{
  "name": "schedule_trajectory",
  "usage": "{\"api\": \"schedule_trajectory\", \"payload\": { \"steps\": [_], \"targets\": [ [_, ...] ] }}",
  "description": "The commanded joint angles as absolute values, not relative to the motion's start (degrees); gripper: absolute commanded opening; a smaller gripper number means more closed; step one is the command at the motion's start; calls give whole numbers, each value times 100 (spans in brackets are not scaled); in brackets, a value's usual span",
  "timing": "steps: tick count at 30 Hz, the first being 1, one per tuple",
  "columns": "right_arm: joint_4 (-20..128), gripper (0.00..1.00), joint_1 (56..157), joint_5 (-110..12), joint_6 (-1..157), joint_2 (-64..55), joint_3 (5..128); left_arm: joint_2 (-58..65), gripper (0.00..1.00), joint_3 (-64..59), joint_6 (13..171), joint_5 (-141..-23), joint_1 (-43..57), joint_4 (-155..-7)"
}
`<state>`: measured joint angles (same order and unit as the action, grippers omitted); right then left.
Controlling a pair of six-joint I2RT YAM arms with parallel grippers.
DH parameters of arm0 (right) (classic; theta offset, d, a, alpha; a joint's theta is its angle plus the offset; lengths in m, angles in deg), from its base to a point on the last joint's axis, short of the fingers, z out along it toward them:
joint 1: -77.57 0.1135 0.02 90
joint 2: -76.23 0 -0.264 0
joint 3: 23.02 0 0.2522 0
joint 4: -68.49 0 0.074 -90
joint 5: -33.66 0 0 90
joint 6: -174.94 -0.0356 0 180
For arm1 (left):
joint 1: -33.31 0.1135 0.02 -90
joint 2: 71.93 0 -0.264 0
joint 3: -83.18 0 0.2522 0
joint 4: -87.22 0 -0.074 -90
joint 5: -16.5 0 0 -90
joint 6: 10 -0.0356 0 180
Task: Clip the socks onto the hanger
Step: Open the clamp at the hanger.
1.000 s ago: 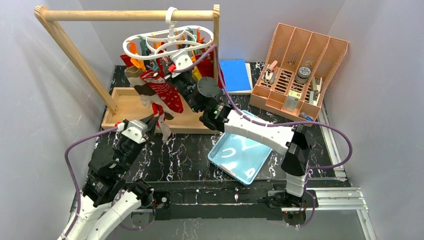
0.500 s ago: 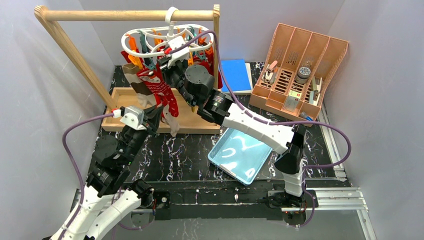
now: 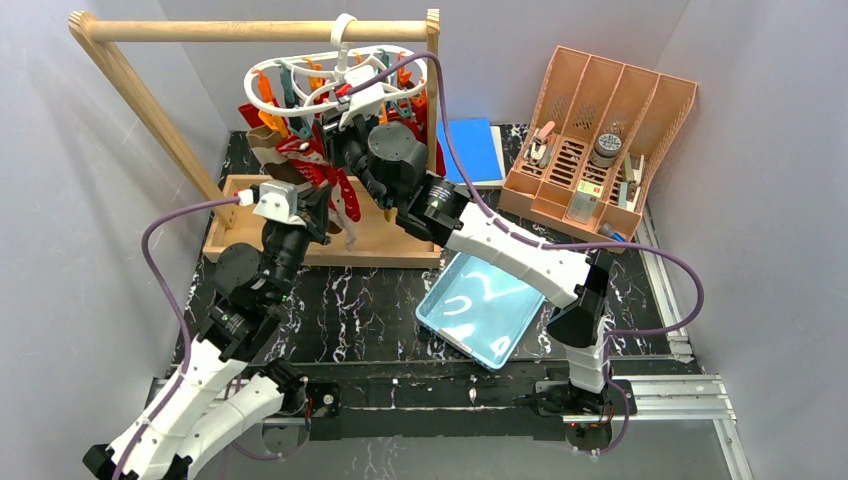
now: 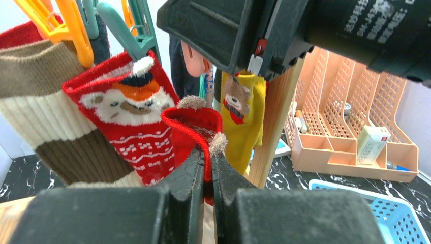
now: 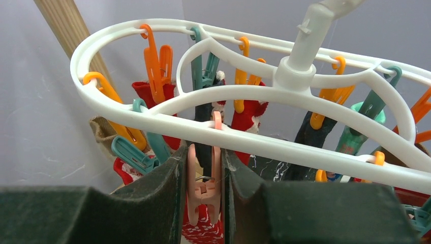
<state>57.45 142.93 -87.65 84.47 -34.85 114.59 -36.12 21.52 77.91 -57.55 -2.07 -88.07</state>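
The socks (image 3: 310,165) hang in a bunch under the hanger (image 5: 294,73), which hooks over the wooden rail (image 3: 250,30) at the back left of the table (image 3: 370,300).

My left claw (image 4: 207,157) is pinched tight on the cuff of a red sock (image 4: 195,122) with fuzzy tan trim, and I hold it up just in front of the clipped ones. Right behind it a bear-face sock (image 4: 127,117) hangs from a teal clip (image 4: 134,35). Touching that on its left is a beige-and-brown striped sock (image 4: 45,112) under an orange clip (image 4: 66,25). To the right a mustard sock (image 4: 244,117) hangs against the rail's wooden post (image 4: 272,127).

My right claw (image 5: 203,168) is up at the near edge of the hanger's white ring. Its fingers press in from both sides on a peach clip (image 5: 203,190) that dangles from the ring, so that clip is what I grip. I cannot tell whether the clip's mouth is spread, because my own fingers hide its lower end.

On the table under my right arm lies a light blue tray (image 3: 480,310). An orange organizer (image 3: 600,140) stands at the back right, and a blue pad (image 3: 470,150) lies between it and the rail.
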Motion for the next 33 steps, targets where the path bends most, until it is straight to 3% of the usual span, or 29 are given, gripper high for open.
{"api": "schedule_trajectory", "payload": {
  "steps": [1, 33],
  "targets": [
    [6150, 1, 14226, -8873, 8406, -3291, 11431, -3378, 0, 2054, 7790, -5589, -211, -9577],
    [6594, 1, 14216, -8736, 8476, -3057, 10904, -2658, 0, 2038, 7598, -5281, -211, -10183]
  ]
}}
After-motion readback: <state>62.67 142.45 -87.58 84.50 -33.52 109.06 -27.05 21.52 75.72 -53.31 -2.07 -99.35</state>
